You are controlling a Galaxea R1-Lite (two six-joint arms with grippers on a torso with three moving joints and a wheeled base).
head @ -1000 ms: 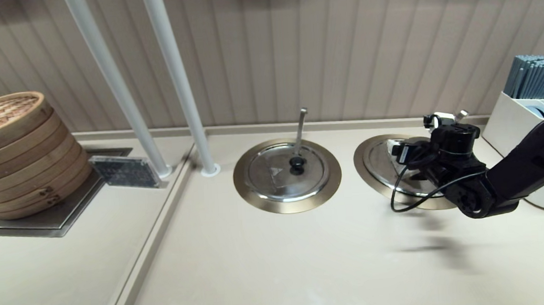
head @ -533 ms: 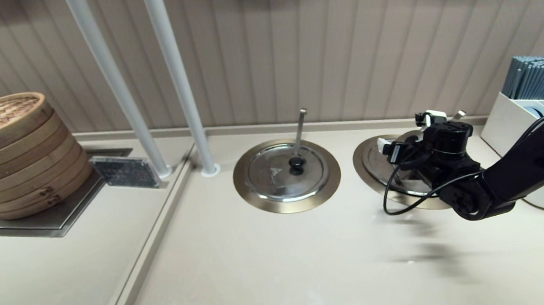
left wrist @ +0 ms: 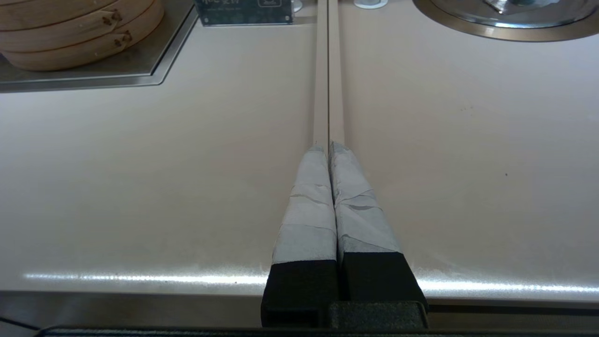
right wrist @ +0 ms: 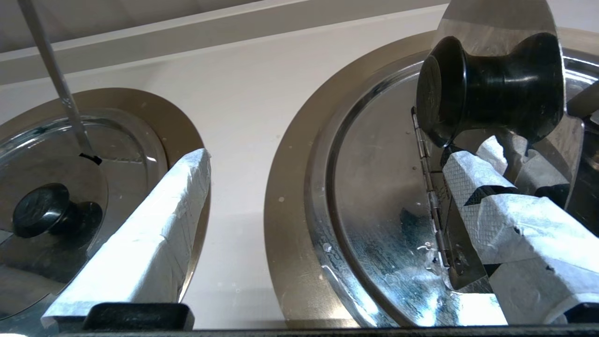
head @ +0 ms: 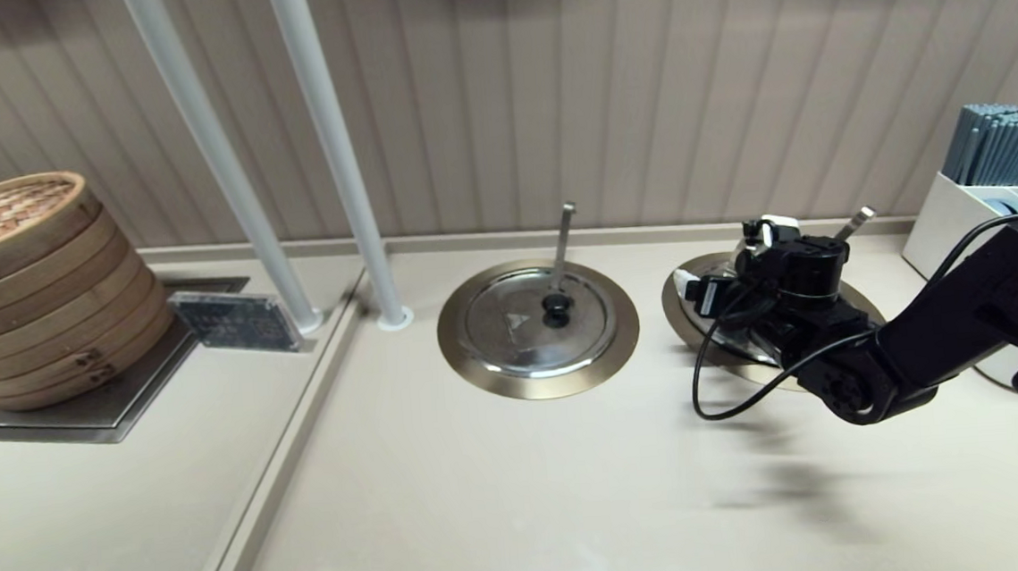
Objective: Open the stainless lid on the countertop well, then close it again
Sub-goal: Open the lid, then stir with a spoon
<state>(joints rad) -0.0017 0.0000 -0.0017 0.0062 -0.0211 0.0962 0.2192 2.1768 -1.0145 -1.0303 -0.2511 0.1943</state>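
- Right gripper has slid left over the stainless lid, fingers spread, holding nothing
- Left gripper clenched, parked
- Next: push raised flap on over to the left

No readable text anywhere. Dark placard on the bench beside the steamer stack carries printed lines, too small to read in the head view; in the left wrist view only its lower edge shows, characters cut off and illegible. Twin lid has a small triangle mark, a sign only, no letters. No brand or number visible on the lids, rings or gripper housings.
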